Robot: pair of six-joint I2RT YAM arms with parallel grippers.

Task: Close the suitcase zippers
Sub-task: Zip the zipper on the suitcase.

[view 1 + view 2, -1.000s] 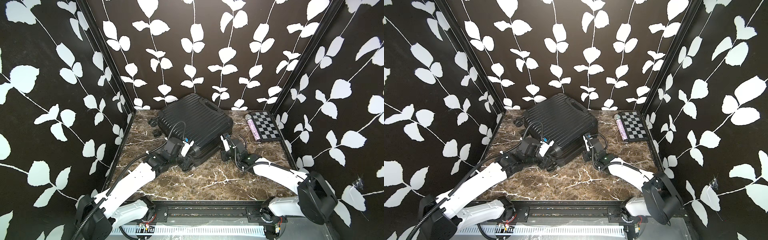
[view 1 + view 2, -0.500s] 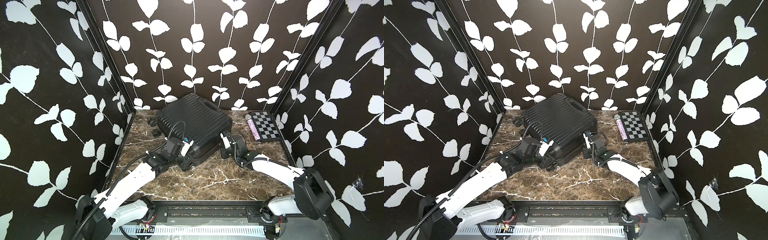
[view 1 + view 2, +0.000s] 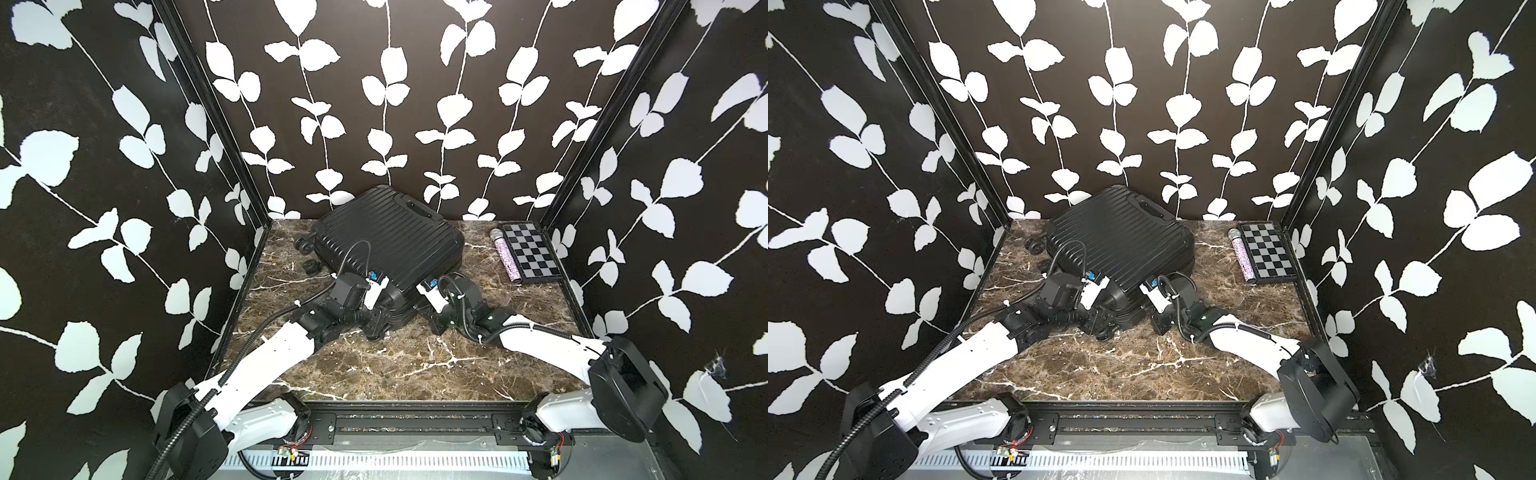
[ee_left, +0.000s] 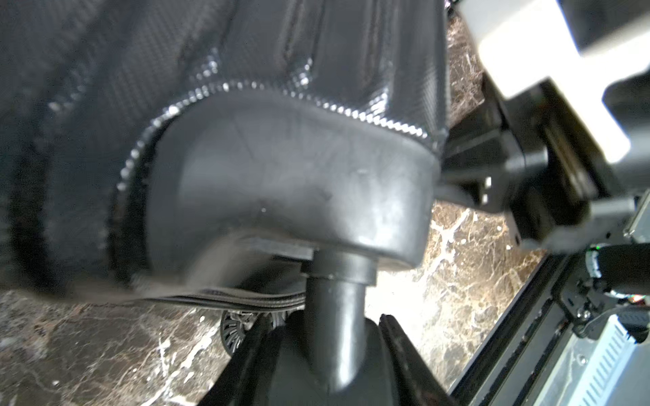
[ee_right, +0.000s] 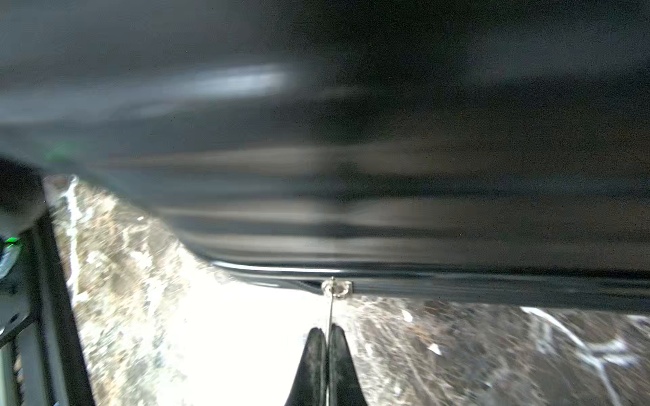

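So, suitcase (image 3: 386, 245): you have it lying flat, lid down and ribbed shell up, toward the back of the marble table (image 3: 395, 365), its near corner between your two arms
Left gripper (image 4: 323, 318): your fingers (image 4: 401, 351) stand partly spread on either side of the suitcase's corner wheel stem (image 4: 334, 309) and clamp it
Right gripper (image 5: 327, 332): your fingertips are pressed together on the thin metal zipper pull (image 5: 330, 309), which runs straight to the slider (image 5: 336, 287)
Zippers (image 5: 457, 283): the track runs along the shell edge nearest the table; the wrist picture is blurred, so you cannot tell how much is closed
Checkerboard (image 3: 532, 253): flat in the far right corner, apart from the suitcase
Glitter tube (image 3: 506, 259): lying along the checkerboard's edge that faces the suitcase, touching it
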